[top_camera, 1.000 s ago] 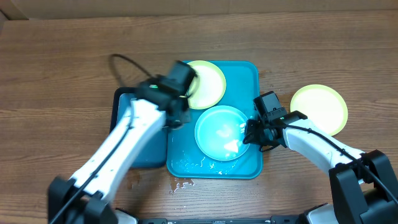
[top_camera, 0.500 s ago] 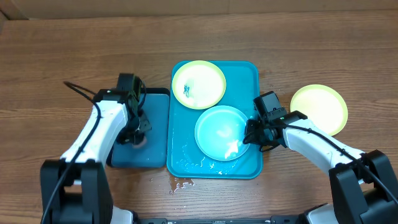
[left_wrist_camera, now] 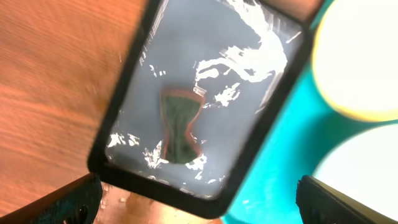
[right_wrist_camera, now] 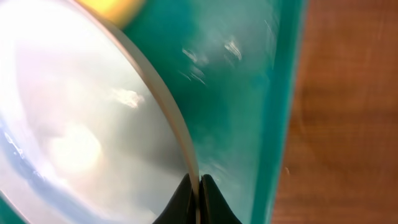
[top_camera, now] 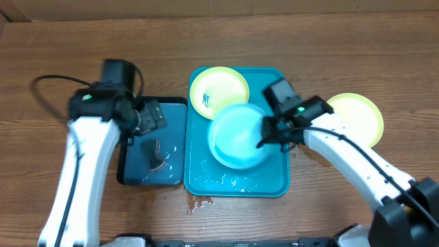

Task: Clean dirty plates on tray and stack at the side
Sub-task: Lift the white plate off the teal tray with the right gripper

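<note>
One puddled wooden table (top_camera: 62,41) bears the tray (top_camera: 274,180); right end effector (top_camera: 265,139) grips plate (top_camera: 236,134).

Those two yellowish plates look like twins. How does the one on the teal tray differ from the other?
The tray plate carries a dark blue smear; the side plate looks clean. The tray plate lies inside the teal tray, the side plate on the wooden table. The right hand's light-blue plate overlaps the tray plate, not the side plate. Both are round, yellow-green rimmed, lying flat.
</note>
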{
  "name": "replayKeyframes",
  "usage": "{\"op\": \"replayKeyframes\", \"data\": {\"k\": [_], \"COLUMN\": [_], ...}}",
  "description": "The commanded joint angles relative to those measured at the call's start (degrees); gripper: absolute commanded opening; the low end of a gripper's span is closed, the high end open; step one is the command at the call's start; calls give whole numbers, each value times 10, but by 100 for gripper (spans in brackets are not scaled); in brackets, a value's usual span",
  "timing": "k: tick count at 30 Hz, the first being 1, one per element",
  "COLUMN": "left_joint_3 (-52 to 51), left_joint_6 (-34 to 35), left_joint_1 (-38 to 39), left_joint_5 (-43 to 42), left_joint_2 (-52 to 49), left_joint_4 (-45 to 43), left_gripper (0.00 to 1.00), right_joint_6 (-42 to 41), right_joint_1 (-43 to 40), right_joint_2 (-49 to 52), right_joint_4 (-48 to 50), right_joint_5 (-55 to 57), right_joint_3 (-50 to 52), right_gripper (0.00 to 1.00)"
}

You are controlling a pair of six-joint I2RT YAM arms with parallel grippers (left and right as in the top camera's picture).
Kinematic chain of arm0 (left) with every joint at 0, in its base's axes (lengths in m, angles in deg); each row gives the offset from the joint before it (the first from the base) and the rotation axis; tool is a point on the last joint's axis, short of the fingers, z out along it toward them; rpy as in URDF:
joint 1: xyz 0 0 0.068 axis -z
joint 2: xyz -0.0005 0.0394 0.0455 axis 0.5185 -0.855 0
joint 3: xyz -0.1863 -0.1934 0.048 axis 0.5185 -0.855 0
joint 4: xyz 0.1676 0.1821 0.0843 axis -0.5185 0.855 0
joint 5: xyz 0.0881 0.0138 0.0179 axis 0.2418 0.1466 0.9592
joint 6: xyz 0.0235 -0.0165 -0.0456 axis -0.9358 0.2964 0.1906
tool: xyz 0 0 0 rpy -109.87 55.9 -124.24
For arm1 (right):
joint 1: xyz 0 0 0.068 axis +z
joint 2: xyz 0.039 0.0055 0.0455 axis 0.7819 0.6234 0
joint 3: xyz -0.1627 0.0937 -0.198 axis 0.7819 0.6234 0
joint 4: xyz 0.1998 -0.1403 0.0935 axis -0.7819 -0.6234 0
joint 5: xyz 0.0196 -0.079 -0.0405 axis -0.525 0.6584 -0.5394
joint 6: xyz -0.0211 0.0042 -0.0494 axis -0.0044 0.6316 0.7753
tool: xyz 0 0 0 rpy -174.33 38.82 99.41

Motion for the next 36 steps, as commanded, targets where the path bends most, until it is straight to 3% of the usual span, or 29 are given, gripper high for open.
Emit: {"op": "replayKeyframes", "data": {"k": [1,9,13,20,25,36], "left_joint_3": [63,107,107,106,106,106], "left_joint_6": [-9,-9,-11,-11,-11,-11], "left_joint_1": [-4,-3,-3,-3,-3,-3], "left_joint_5": [-7,-21,-20,-20,-20,-20], "left_joint_2": [51,134,154,151,151,151], "left_joint_4": [24,45,45,44,44,44], "left_gripper": [100,100,100,100,100,100], "right_joint_6": [38,42,41,42,58,78], "right_joint_1": [70,182,220,327,393,432], "right_joint_2": [-25,11,61,68,68,68], "right_joint_4": [16,183,240,272,274,275], "right_joint_5": [80,136,228,496,621,668], "right_joint_3": [-70,-78,-78,-78,-78,-78], "right_gripper": [4,4,4,4,4,4]}}
